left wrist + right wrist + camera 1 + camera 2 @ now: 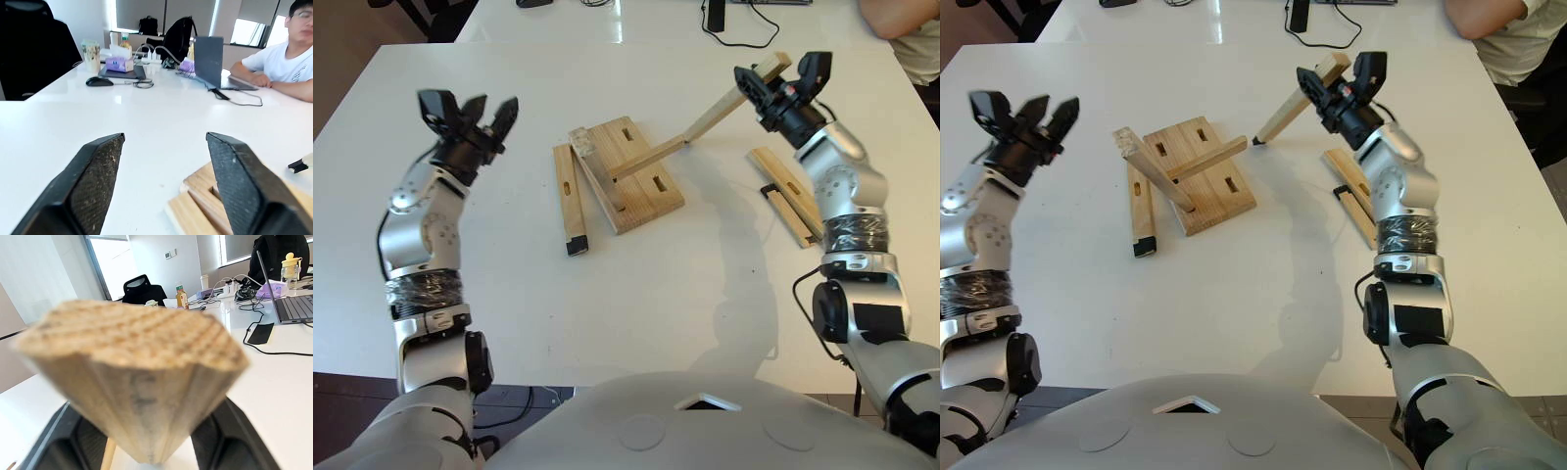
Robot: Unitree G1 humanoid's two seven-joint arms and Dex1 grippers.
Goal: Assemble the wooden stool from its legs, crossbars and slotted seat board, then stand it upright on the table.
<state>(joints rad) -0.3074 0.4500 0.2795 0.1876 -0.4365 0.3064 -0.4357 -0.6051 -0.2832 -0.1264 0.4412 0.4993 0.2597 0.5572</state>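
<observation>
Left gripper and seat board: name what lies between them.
A loose wooden leg lies flat on the table beside the seat board, on the side facing the left gripper; both eye views show it.

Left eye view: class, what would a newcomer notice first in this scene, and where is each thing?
The right hand stands out, raised at the far right of the table and shut on a slanting wooden leg whose lower end points towards the slotted seat board at the middle. On the left, the left hand hangs open and empty above the table, and a loose leg lies flat beside the board.
</observation>
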